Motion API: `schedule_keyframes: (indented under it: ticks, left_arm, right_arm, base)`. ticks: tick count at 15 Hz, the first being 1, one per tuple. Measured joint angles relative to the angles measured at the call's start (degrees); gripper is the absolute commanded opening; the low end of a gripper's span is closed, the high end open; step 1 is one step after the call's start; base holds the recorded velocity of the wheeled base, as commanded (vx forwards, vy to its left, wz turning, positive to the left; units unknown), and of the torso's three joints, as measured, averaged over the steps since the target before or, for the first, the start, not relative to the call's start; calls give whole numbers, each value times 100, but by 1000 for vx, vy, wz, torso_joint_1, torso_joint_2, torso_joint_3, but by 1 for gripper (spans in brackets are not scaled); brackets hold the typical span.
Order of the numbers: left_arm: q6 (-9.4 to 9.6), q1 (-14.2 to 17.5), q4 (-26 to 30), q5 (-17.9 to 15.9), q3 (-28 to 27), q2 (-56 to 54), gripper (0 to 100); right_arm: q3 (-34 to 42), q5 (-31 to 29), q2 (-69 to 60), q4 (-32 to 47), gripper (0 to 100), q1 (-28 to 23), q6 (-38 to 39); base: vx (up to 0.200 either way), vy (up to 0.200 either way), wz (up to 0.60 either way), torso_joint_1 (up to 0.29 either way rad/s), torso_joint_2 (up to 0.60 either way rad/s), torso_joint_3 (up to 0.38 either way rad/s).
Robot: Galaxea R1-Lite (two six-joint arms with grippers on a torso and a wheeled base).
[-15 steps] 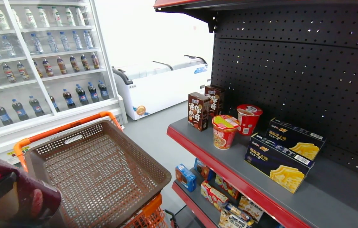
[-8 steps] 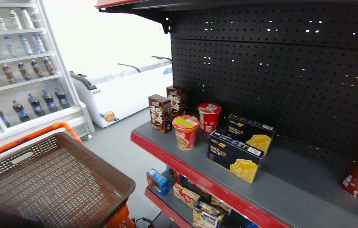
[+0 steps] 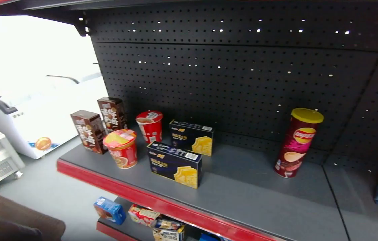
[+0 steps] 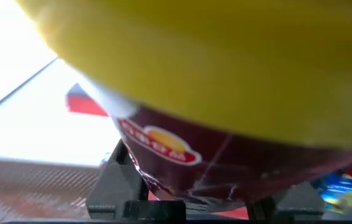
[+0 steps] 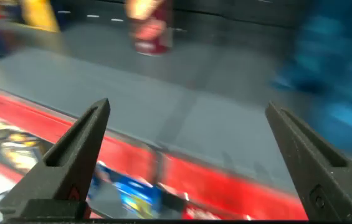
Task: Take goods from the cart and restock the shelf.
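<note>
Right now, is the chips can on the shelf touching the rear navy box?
Apart. Head view: the chips can stands upright with a strip of bare shelf between it and the rear navy box.

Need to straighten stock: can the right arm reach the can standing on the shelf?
Probably yes: its fingers are open and empty, and nothing stands between them and the can on the shelf.
</note>
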Motion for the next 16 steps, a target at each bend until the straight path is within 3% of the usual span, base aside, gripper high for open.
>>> schedule_keyframes:
  ticks: [5, 13, 16]
  left_arm:
    - [-6, 5, 11, 2, 20, -4, 0]
    - [7, -5, -49, -22, -130, -102, 0]
    - [-4, 20, 50, 200, -276, -295, 0]
  right_arm:
    - [0, 0, 0, 2, 100, 0, 5]
    - [-5, 0, 0, 5, 100, 0, 5]
    - [-5, 37, 0, 5, 100, 0, -71]
  base:
    - [0, 0, -600, 0, 3, 2]
    - [0, 0, 0, 0, 0, 0]
    - [0, 0, 0, 0, 0, 0]
